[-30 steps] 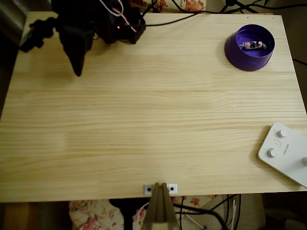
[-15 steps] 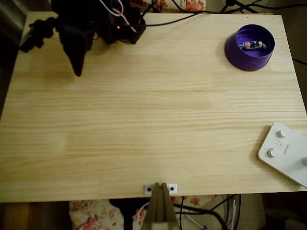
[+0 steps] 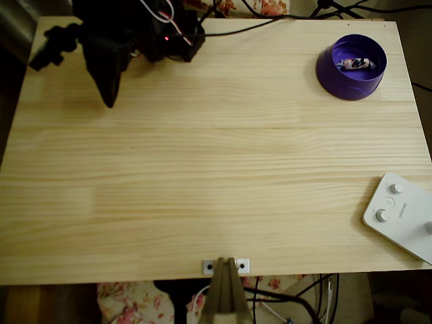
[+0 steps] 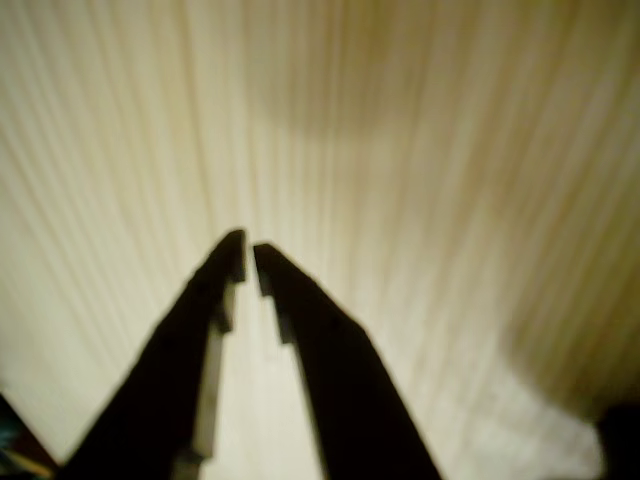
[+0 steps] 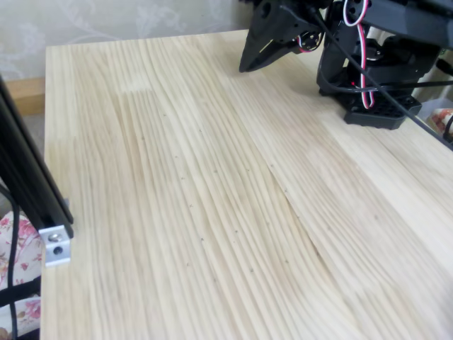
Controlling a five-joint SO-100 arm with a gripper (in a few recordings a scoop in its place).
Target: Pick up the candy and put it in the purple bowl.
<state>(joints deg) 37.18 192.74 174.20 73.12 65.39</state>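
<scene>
On the wooden surface [image 3: 216,169], the candy [image 3: 356,64] lies in the purple bowl [image 3: 351,67], far right of my nearly pressed-together, empty gripper [image 3: 108,101].

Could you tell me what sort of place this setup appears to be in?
Probably a home hobby workspace rather than a lab: a plain pine table, patterned wallpaper behind it, floral fabric underneath, and loose cables trailing around the arm.
</scene>
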